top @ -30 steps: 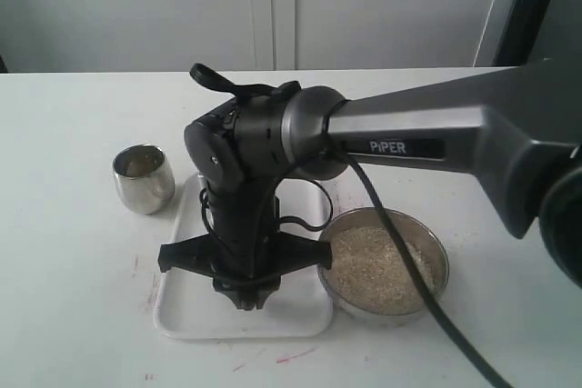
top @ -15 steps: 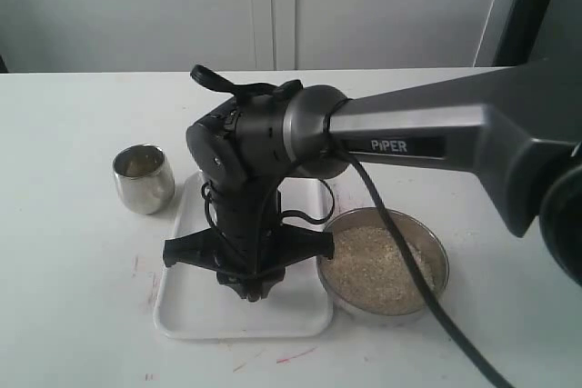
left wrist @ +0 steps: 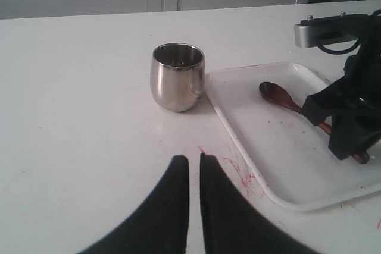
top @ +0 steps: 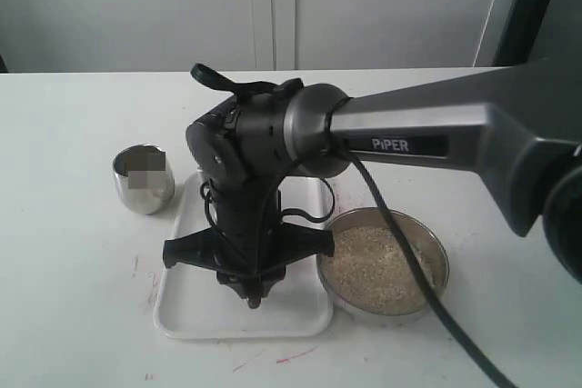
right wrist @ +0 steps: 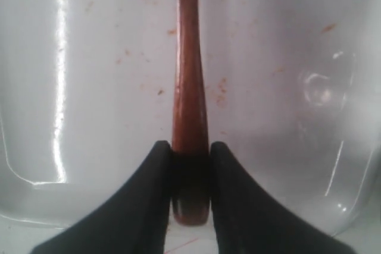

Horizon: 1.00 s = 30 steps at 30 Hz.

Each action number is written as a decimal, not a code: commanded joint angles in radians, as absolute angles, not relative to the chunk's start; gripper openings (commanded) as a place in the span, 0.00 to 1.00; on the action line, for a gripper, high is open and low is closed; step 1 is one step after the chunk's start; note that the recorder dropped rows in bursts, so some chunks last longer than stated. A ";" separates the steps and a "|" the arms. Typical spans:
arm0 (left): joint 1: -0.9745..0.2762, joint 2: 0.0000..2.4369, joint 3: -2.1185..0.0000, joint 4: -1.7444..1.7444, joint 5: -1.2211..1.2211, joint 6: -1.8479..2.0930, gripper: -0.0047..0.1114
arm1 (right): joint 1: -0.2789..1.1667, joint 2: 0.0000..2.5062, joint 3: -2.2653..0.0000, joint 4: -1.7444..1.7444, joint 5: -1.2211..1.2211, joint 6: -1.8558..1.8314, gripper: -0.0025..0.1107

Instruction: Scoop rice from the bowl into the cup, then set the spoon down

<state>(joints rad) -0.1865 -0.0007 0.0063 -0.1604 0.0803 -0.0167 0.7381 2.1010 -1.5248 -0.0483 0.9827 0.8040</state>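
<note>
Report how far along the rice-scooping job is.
Done: cannot confirm; the steel cup's inside is unclear. In hand: wooden spoon lies on the white tray, right hand part open around its handle. Left: either scooping rice from the steel bowl or just letting go.

The spoon (left wrist: 278,96), dark reddish-brown wood with an oval head and a slim handle, lay flat on the white tray (left wrist: 262,147), head toward the cup (left wrist: 177,77). The cup, a small shiny steel tumbler, stood upright on the table just beside the tray's edge. On the tray's other side sat the wide, shallow steel bowl (top: 443,272), holding a level bed of pale rice (top: 373,265).
</note>
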 commanded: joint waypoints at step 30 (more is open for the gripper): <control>-0.188 0.000 0.000 -0.171 0.076 -0.019 0.16 | 0.886 1.254 -1.082 -0.172 1.174 0.412 0.02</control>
